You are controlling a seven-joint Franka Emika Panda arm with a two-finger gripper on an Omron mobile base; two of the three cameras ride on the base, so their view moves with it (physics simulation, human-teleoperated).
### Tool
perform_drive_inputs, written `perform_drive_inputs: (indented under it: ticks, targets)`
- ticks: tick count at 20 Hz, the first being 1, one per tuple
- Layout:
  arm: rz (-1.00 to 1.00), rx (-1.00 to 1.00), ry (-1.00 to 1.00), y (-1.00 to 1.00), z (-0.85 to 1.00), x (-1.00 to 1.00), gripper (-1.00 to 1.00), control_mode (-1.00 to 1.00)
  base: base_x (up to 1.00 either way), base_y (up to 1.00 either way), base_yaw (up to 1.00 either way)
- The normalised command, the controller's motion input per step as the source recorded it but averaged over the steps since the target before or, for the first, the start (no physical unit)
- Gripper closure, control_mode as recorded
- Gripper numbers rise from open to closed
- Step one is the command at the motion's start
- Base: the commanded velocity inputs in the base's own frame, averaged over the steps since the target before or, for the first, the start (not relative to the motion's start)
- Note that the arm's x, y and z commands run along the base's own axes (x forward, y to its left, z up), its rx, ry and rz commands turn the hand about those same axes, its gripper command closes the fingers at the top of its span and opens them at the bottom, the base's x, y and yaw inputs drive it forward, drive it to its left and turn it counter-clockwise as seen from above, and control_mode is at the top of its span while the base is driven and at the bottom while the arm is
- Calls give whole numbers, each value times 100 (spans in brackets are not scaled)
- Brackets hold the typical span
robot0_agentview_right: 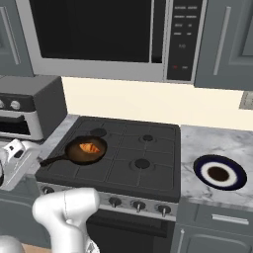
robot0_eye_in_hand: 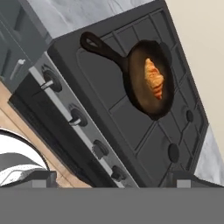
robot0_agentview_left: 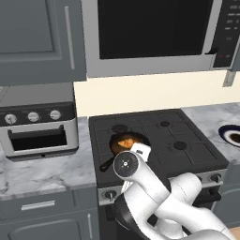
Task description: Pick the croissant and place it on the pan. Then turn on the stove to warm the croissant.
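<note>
Hand view: croissant already in pan on stove, ahead of my tool. Tool empty, jaws wide apart. Next, I judge: drop to knob below, turn.

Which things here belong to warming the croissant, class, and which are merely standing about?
Job: croissant, lying in the pan; stove with its knobs.
Standing about: toaster oven, microwave, plate.

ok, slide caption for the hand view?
Golden crescent croissant lying in the dark cast-iron pan on the black gas stove.
</note>
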Motion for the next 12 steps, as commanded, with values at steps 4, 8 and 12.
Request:
perform_drive_inputs:
  ticks: [4,8,12]
  targets:
    - [0,-2,-1,0,-3,-39,-100,-100,0,0,0]
    - [0,0,0,0,-15,-28,-100,-100,0,0,0]
    - [0,0,-1,0,-28,-28,-100,-100,0,0,0]
